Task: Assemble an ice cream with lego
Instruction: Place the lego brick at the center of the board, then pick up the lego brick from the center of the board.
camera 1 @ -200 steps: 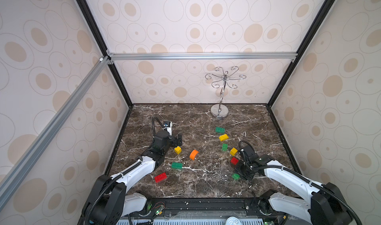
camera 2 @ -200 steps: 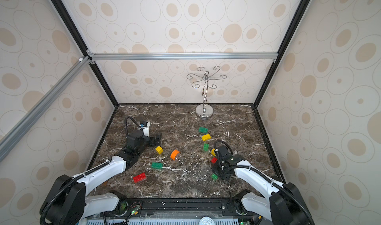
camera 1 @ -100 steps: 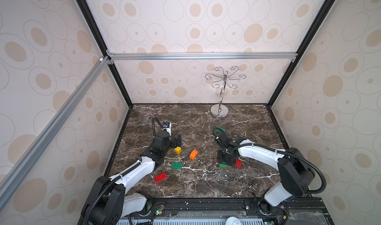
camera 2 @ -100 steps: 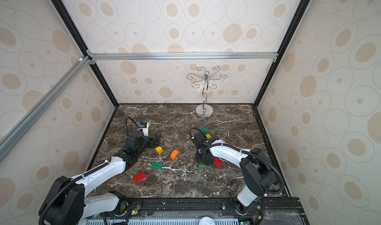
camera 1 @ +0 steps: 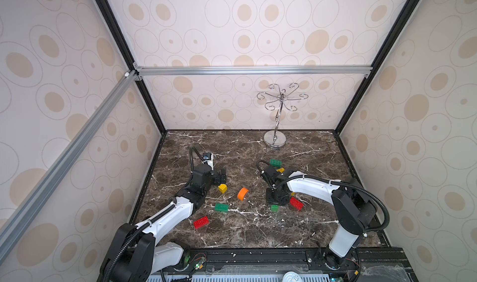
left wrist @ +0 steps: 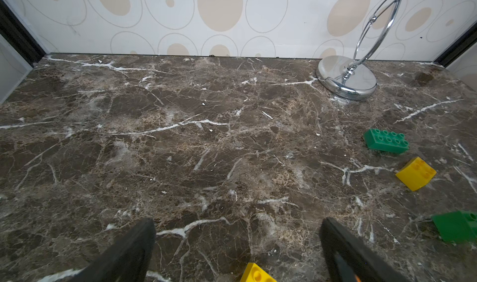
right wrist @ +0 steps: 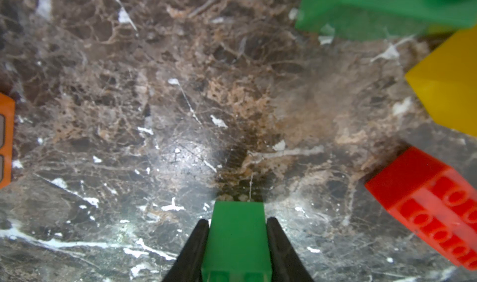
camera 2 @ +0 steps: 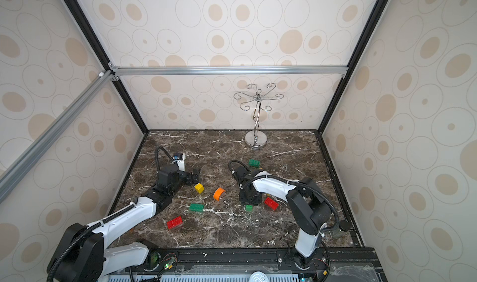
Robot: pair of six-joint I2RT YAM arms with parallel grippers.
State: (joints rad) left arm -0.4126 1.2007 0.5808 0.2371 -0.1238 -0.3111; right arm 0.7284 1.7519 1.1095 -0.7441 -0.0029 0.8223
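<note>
The right gripper [right wrist: 237, 220] has its jaws set narrow against both sides of a small green brick [right wrist: 237, 242]. In a top view this brick is low over the table [camera 1: 232, 149], between the orange dome [camera 1: 243, 193] and a red brick [camera 1: 296, 203]; whether it touches the marble cannot be told. Nothing is joined yet, and every piece lies loose and apart. The main risk is the green brick itself. The jaws hold only its smooth flat sides, so a slack or uneven grip could let it twist or tip. The red brick lies near the gripper, and a sideways move could knock it. The left gripper [left wrist: 237, 224] stands wide and empty, with 1 yellow brick [left wrist: 258, 274] lower down on the table. Closing its jaws there would not reach that brick.
</note>
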